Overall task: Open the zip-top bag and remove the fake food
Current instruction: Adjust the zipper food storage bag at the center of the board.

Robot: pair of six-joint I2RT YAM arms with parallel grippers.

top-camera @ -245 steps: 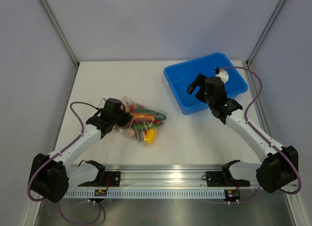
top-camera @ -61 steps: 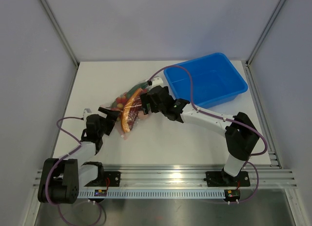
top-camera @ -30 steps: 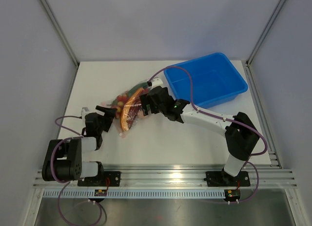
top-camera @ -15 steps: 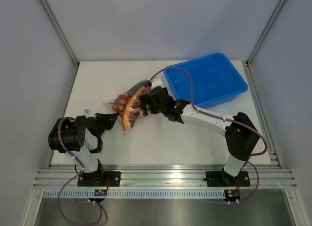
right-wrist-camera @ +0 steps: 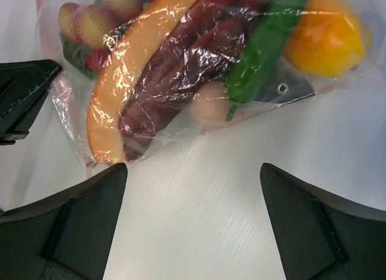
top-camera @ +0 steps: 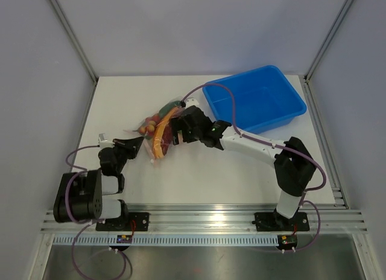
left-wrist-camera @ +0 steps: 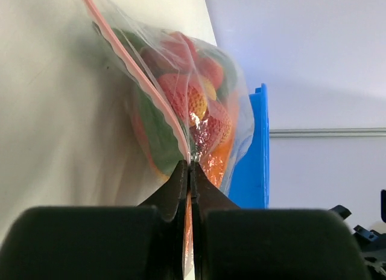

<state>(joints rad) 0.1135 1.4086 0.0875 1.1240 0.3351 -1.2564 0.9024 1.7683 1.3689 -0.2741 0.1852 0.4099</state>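
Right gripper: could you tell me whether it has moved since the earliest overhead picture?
Yes: the right gripper has swung left, off the blue bin, and now hangs open over the zip-top bag.

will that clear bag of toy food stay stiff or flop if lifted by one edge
Probably flops: the zip-top bag is thin wrinkled film, so it should sag around the fake food. The loose pieces would likely slide downward. The left gripper pinches only a thin edge, which might slip.
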